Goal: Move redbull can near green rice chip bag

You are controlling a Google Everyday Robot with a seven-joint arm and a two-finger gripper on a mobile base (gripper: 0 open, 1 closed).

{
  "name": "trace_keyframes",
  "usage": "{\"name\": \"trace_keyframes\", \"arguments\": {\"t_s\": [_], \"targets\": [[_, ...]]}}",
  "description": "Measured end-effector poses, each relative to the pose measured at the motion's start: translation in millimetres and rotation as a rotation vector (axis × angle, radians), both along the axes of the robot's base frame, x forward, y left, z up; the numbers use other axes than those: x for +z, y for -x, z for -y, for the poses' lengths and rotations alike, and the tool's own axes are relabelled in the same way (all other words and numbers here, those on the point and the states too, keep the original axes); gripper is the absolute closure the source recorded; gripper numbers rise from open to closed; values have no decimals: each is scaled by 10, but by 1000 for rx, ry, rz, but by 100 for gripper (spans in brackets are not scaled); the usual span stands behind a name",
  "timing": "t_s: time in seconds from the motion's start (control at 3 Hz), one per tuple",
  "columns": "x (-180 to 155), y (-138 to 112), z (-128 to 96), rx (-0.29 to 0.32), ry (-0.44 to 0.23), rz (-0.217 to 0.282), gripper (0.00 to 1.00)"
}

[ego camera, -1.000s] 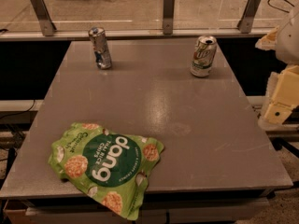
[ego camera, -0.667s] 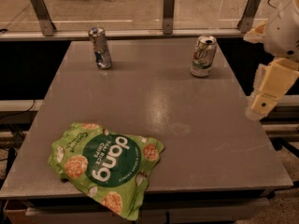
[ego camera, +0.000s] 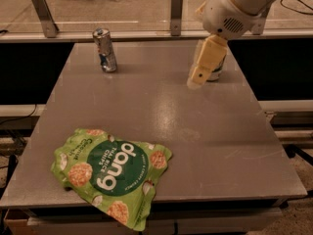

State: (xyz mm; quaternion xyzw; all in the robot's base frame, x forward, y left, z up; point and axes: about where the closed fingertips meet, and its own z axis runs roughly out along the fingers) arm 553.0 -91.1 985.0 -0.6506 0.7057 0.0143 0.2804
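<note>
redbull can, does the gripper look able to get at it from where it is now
Probably yes. The gripper hangs over the back right of the table, the redbull can stands upright at back left, and only bare tabletop lies between them.

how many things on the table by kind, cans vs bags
cans: 2, the redbull can and a soda can, mostly hidden behind the gripper at the far right of the table
snack bags: 1, the green rice chip bag
total: 3
</note>
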Motion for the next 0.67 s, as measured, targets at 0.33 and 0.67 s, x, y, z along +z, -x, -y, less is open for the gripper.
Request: {"name": "trace_keyframes", "arguments": {"t_s": [0.33, 0.67], "targets": [[116, -374, -600, 52, -99, 52, 0], [116, -374, -600, 52, -99, 52, 0]]}}
